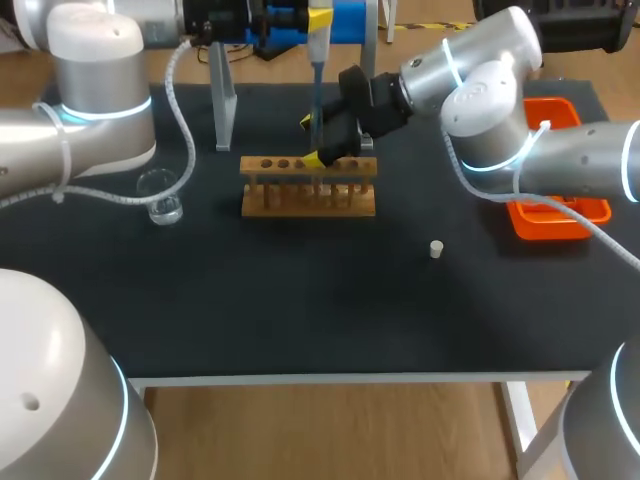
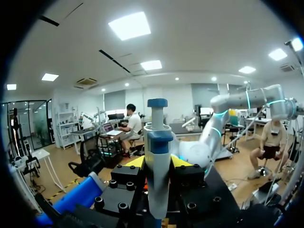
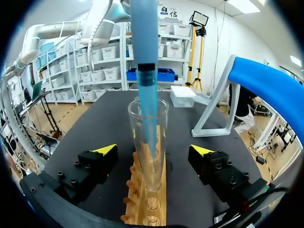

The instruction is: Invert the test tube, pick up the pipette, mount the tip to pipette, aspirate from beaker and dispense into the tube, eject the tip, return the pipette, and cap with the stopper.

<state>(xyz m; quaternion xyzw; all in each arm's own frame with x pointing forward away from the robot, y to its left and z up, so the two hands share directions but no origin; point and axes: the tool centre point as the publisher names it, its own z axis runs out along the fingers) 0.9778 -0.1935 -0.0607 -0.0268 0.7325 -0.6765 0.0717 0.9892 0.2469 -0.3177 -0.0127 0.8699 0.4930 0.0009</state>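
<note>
Big stuff first. The left arm (image 1: 100,110) & right arm (image 1: 500,100) were close together over the wood rack (image 1: 300,200) at the back of the worktop (image 1: 300,310). One small wrong move could bump them & knock the rack over.

The left fingers (image 2: 124,178) were clenched on the pipette (image 2: 157,152), holding it straight up w/ its thin tip down inside the test tube (image 3: 148,137). The tube stood upright in the rack. If the pipette went up crooked, the tip could catch the glass & drag or tip the tube.

The right fingers (image 3: 102,159) were released, one on each side of the tube, not touching it. So only the rack kept the tube steady. If they shut too hard or off to one side, the glass could crack or lean on the tip.

The little stopper (image 1: 436,249) lay alone on the worktop, well apart from the rack. It would prob. roll if nudged.

Hard to see:
- In the head view the right fingers hid most of the tube.
- Can't tell if there was any liquid in the tube, or in the beaker (image 1: 160,197) near the left arm.
- The very end of the tip was too thin to make out, so can't tell if a drop hung there.
</note>
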